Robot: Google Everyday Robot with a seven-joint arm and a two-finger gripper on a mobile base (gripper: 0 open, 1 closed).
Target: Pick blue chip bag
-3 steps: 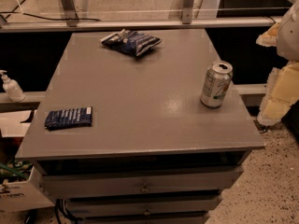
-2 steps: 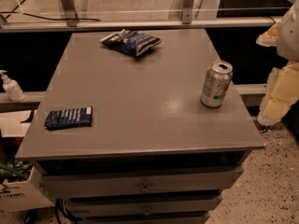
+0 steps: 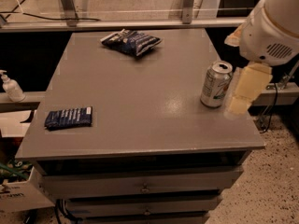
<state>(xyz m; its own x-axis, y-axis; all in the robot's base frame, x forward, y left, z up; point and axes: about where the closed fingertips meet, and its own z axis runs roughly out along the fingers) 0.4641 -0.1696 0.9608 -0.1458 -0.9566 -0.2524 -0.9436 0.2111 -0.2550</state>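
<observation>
The blue chip bag (image 3: 131, 42) lies puffy and crumpled at the far middle of the grey table (image 3: 140, 101). My gripper (image 3: 243, 93), cream-coloured, hangs below the white arm housing (image 3: 273, 27) at the table's right edge, just right of a soda can. It is far from the bag, which lies well to its left and further back. Nothing shows in the gripper.
A silver-green soda can (image 3: 216, 84) stands upright near the right edge, close beside the gripper. A flat dark blue packet (image 3: 68, 117) lies at the front left. A pump bottle (image 3: 10, 87) stands on a ledge left of the table. Drawers (image 3: 145, 186) sit below the tabletop.
The arm and gripper have moved left, from beyond the table's right side to over its right edge beside the can. The bag, packet and can have not moved.
</observation>
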